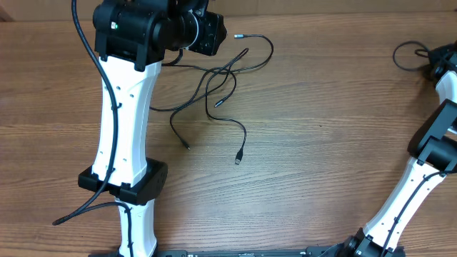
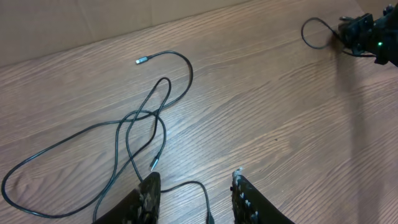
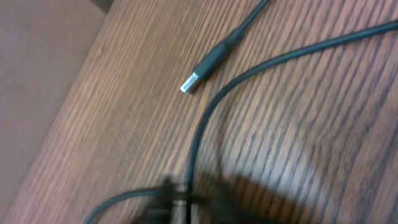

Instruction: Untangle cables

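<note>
The untangling was judged to be partly done. One cable (image 2: pixel 303 31) was seen lying as a small loop at the far right edge of the worktop (image 1: pixel 321 143), well apart from the others and right at the right fingers (image 2: pixel 353 30). Its silver-tipped plug (image 3: pixel 193 81) was shown flat on the wood in the right wrist view. Whether those fingers were gripping the loop or clear of it could not be told, as they appeared only as a dark blur.

The remaining cables (image 1: pixel 218 75) were still crossed over one another near the far left of the worktop, just beside the left arm's wrist. Several loops overlapped there, while four plug ends were spread outward and lay free. That knot was judged to be the work left: each strand would have to be lifted out and laid apart.

The left fingers (image 2: pixel 146 199) were held apart above the near side of the tangle. A strand was lying on the wood between them, and nothing was gripped.

The worktop was brown wood-grain laminate, otherwise bare. A plain tan surface was seen beyond its far edge; little else of the room was shown.
</note>
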Controlling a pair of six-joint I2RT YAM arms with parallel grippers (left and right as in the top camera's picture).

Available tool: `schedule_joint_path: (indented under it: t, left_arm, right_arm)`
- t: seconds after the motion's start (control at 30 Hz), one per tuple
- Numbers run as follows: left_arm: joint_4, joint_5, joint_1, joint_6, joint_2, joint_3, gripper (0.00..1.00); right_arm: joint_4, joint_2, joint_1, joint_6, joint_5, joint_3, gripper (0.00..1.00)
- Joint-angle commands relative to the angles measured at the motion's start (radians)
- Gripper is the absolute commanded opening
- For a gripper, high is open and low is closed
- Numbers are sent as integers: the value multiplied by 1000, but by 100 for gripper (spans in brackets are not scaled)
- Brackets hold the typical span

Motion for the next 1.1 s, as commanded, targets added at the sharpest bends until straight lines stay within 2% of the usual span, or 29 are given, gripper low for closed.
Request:
schedule_joint_path:
  t: [0.0, 0.03, 0.2, 0.37, 0.4, 0.43, 0.47, 0.5, 0.67, 0.8, 0.87, 1.03, 1.07]
  left_arm:
    - [0, 3, -11, -3, 3, 13, 37]
    - [-4, 3, -15, -3, 3, 13, 37]
    - [-15, 2, -24, -3, 3, 13, 38]
    - [-19, 2, -24, -3, 3, 13, 47]
    - [-20, 2, -24, -3, 3, 13, 47]
    - [-20, 2, -24, -3, 3, 13, 47]
    - [-19, 2, -24, -3, 3, 13, 48]
    - [-16, 1, -24, -3, 3, 13, 48]
    - [1, 1, -24, -3, 3, 13, 48]
    - [8, 1, -24, -3, 3, 13, 52]
    - [7, 1, -24, -3, 3, 13, 52]
    - [8, 0, -24, -3, 3, 13, 50]
    - [9, -8, -23, -3, 3, 13, 44]
  right_arm:
    - [3, -22, -5, -65, -67, 48, 95]
    - [-15, -27, -5, -98, -99, 66, 100]
    - [-206, -74, 13, -95, -91, 223, 100]
    - [-510, -147, 38, -92, -86, 370, 100]
    - [-615, -168, 50, -49, -87, 389, 100]
    - [-645, -173, 52, -23, -88, 391, 100]
    - [-727, -188, 64, 69, -111, 393, 100]
    - [-769, -195, 78, 84, -175, 393, 100]
    - [-846, -197, 194, -80, -443, 393, 96]
    - [-865, -193, 352, -291, -466, 392, 97]
    - [-875, -190, 425, -343, -467, 391, 99]
    - [-870, -190, 633, -327, -413, 391, 98]
    - [-861, -190, 670, -298, -372, 391, 97]
